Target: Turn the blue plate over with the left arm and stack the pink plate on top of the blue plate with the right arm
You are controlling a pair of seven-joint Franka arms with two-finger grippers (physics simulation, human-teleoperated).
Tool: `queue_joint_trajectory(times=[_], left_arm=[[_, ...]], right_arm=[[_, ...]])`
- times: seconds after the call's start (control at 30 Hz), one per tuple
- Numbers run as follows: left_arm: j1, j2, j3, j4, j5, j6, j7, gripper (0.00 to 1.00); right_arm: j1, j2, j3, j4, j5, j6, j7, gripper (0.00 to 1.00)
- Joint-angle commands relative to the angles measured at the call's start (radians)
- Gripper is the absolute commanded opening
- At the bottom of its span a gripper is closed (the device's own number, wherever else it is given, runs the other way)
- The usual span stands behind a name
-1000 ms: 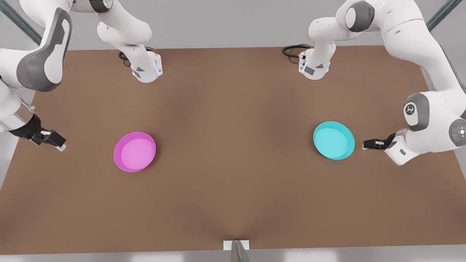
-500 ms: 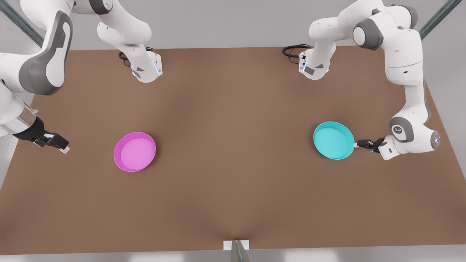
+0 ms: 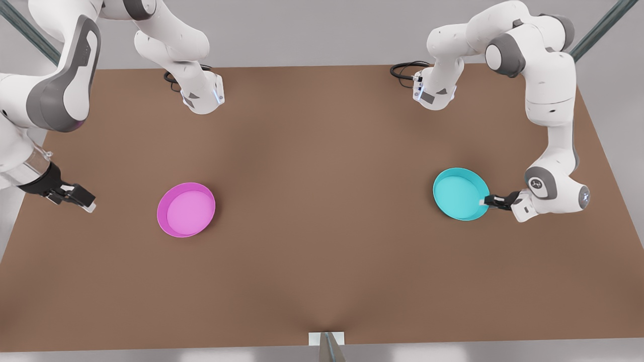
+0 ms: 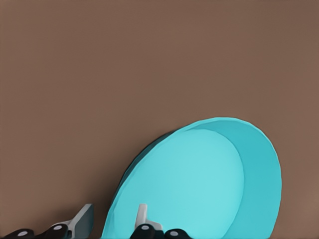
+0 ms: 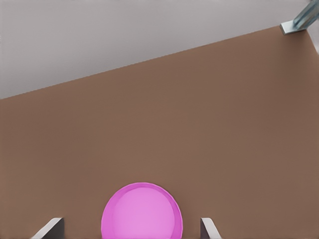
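Note:
The blue plate (image 3: 460, 193) lies rim up on the brown table at the front view's right. My left gripper (image 3: 485, 201) is low at the plate's edge on the side away from the table's middle. In the left wrist view the left gripper (image 4: 113, 220) is open, with one finger (image 4: 143, 216) inside the blue plate (image 4: 199, 184) and the other outside, the rim between them. The pink plate (image 3: 186, 209) lies rim up at the front view's left. My right gripper (image 3: 83, 200) hovers open near the table's left edge, well apart from it. In the right wrist view the right gripper (image 5: 130, 229) faces the pink plate (image 5: 141, 211).
Both arm bases (image 3: 201, 95) (image 3: 435, 90) stand at the table's far edge with black cables beside them. A small metal bracket (image 3: 327, 339) sits at the middle of the near edge. A wide stretch of brown table (image 3: 322, 201) separates the two plates.
The left arm has dropped and reached toward the blue plate, bringing its open fingers from beside the plate to astride its rim. The right gripper shifted only slightly. Neither plate moved.

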Motion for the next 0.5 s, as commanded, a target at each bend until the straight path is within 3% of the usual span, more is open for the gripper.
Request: queue_joint_trajectory(times=[0.0, 0.2, 0.23, 0.47], left_arm=[[0.0, 0.0, 0.0, 0.0, -0.004, 0.0, 0.0, 0.4], [-0.003, 0.013, -0.003, 0.0, -0.004, 0.008, -0.002, 0.36], [-0.003, 0.013, -0.003, 0.002, -0.004, 0.008, -0.002, 0.3], [-0.003, 0.025, -0.003, 0.002, -0.008, 0.01, -0.002, 0.27]], right_arm=[[0.0, 0.001, 0.0, 0.0, 0.0, 0.0, 0.0, 1.0], [0.001, 0.001, 0.0, 0.0, 0.0, 0.005, 0.0, 1.0], [0.003, 0.001, -0.002, 0.0, -0.002, 0.006, 0.0, 1.0], [0.003, 0.001, -0.001, 0.0, 0.0, 0.006, 0.0, 1.0]])
